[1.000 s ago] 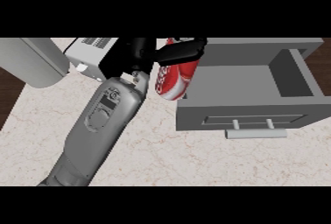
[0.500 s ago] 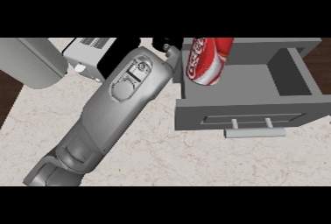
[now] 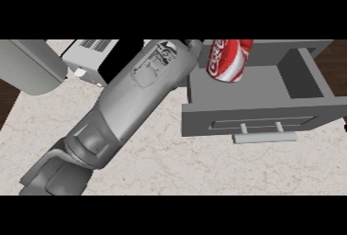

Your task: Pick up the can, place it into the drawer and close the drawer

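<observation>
A red and white can (image 3: 229, 59) hangs tilted over the back left part of the open grey drawer (image 3: 308, 73). My left forearm runs from the lower left up to it. My left hand (image 3: 196, 46) sits at the can's left side, mostly hidden behind the wrist and the view's top edge, and holds the can. The drawer's inside shows nothing else in it. Its front panel carries a pale bar handle (image 3: 264, 137) facing me. My right hand shows nowhere.
A white appliance with vents (image 3: 86, 57) stands at the back left, just left of my forearm. A large grey rounded body (image 3: 27, 66) fills the far left corner. Dark floor (image 3: 5, 103) lies beyond the counter's left edge.
My left arm has stretched up and to the right, carrying the can from beside the drawer's left wall to above its inside. The drawer has stayed open.
</observation>
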`<move>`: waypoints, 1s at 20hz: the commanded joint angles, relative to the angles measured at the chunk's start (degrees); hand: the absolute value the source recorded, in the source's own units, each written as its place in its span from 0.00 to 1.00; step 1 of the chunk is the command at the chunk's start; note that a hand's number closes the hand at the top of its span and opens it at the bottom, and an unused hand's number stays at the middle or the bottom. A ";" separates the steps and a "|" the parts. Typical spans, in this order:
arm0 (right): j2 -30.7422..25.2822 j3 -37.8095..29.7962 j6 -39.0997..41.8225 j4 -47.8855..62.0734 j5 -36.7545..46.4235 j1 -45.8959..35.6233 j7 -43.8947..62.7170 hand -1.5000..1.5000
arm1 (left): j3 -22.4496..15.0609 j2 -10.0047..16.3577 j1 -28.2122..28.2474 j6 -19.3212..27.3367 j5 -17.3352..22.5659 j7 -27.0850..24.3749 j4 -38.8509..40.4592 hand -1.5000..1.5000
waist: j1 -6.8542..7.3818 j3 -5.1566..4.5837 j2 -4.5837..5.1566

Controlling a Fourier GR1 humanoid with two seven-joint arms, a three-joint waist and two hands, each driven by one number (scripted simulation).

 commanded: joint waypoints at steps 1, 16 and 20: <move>1.34 1.27 0.22 0.84 0.61 0.25 -1.64 0.00 | -1.52 0.00 -3.49 0.75 3.34 -2.76 6.56 1.00 | -0.76 0.04 0.22; -1.25 1.02 -0.55 2.15 0.64 -5.62 2.06 0.00 | -11.85 0.00 -5.49 5.35 12.48 -7.23 13.77 1.00 | -3.02 0.08 0.75; -0.97 1.16 -1.87 3.88 2.31 -7.33 1.78 0.00 | -14.25 0.00 -3.51 6.09 12.95 -10.37 14.88 1.00 | -3.29 0.10 0.97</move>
